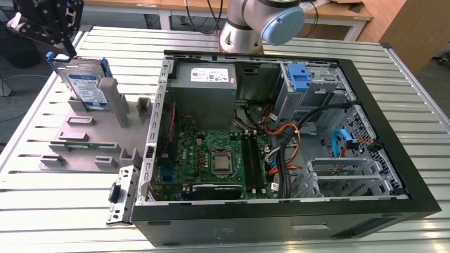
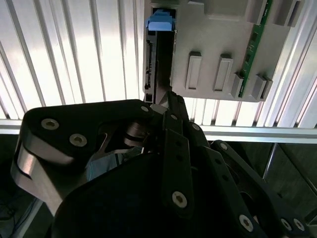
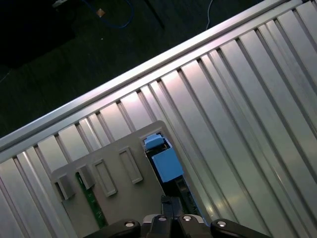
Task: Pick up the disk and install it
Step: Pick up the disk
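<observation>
The disk [image 1: 84, 84] stands upright on its edge in a grey holder [image 1: 91, 132] on the slatted table, at the exterior view's left. It is silver-grey with a white-and-blue label and a blue bracket. My black gripper [image 1: 68, 49] hangs just above the disk's upper far corner, close to its blue bracket. In the second wrist view the disk [image 2: 158, 59] is seen edge-on, running away from the gripper [image 2: 161, 101]. In the first wrist view the disk's blue bracket [image 3: 166, 166] lies just beyond the gripper [image 3: 168, 204].
An open computer case [image 1: 393, 158] lies at the exterior view's right, with a motherboard [image 1: 211, 158], a grey power supply [image 1: 204, 76] and a drive bay with a blue latch [image 1: 301, 79]. A green memory stick [image 1: 74, 138] also sits in the holder. The arm's base [image 1: 243, 31] stands behind the case.
</observation>
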Robot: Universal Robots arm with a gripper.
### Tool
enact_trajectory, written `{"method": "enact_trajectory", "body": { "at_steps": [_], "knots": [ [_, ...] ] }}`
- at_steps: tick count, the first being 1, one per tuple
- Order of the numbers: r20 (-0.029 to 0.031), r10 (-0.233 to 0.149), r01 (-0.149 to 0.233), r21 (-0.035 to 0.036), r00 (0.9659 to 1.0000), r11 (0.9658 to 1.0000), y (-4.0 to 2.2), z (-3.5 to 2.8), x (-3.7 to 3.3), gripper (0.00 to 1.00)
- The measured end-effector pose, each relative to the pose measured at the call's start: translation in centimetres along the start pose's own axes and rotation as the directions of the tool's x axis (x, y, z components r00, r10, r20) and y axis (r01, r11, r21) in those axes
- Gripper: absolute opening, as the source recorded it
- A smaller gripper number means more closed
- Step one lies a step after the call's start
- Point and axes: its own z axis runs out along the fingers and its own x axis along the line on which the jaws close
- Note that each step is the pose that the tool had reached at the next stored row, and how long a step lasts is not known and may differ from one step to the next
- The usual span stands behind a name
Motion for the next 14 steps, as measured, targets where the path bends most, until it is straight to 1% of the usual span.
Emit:
{"method": "enact_trajectory", "body": {
  "at_steps": [3, 5, 7, 10, 14],
  "knots": [
    [-0.0005, -0.014, 0.014, -0.0003, 0.9999, 0.9999, 0.0, 0.0, 0.0, 0.11],
    [-0.0015, -0.034, 0.034, -0.0009, 0.9994, 0.9994, 0.0, 0.0, 0.0, 0.11],
    [-0.0026, -0.061, 0.061, -0.0015, 0.9981, 0.9981, 0.0, 0.0, 0.0, 0.11],
    [-0.0045, -0.106, 0.106, -0.0028, 0.9943, 0.9944, 0.0, 0.01, 0.0, 0.11],
    [-0.0069, -0.163, 0.163, -0.0046, 0.9865, 0.9866, 0.0, 0.0, 0.0, 0.11]
  ]
}}
